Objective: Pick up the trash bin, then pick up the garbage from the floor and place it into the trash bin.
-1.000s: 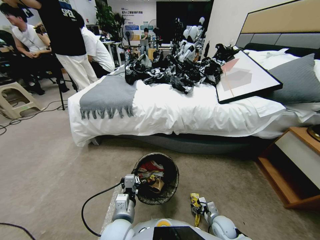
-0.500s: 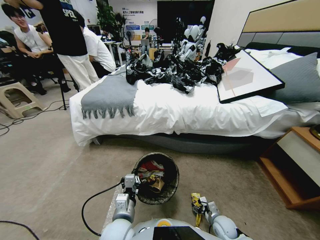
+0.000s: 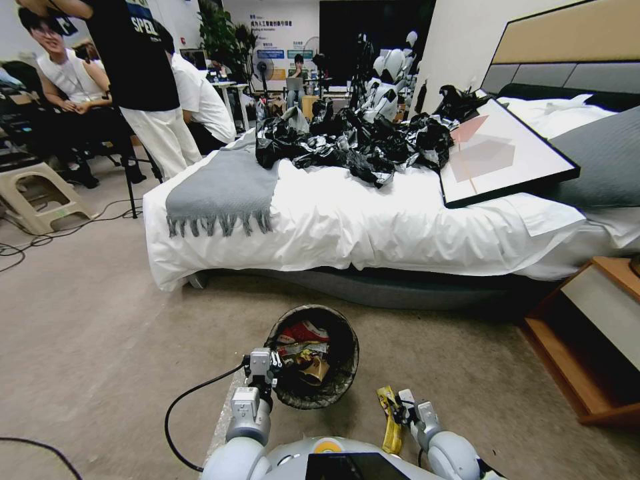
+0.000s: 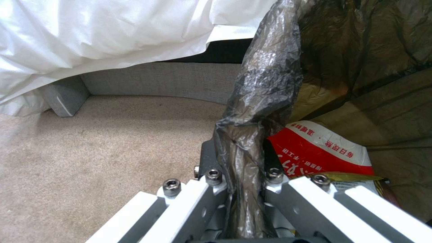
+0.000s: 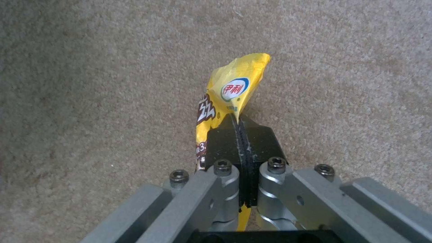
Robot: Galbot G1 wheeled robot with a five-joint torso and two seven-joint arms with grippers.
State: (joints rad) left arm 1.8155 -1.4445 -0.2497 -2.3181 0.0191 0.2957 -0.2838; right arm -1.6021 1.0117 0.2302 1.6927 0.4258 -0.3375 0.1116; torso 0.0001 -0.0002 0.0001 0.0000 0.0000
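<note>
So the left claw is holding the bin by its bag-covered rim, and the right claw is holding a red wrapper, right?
Not quite: the right gripper is shut on a yellow snack packet, not a red one, as the right wrist view shows. The red wrapper lies inside the trash bin, whose lined rim the left gripper does clamp.

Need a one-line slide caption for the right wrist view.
Right gripper shut on a yellow snack packet, held above beige carpet.

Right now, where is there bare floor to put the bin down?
The carpet left of the trash bin is bare up to the bed. So is the strip between bin and bedside cabinet. The bed's top is crowded with black plastic sheets and a picture frame.
</note>
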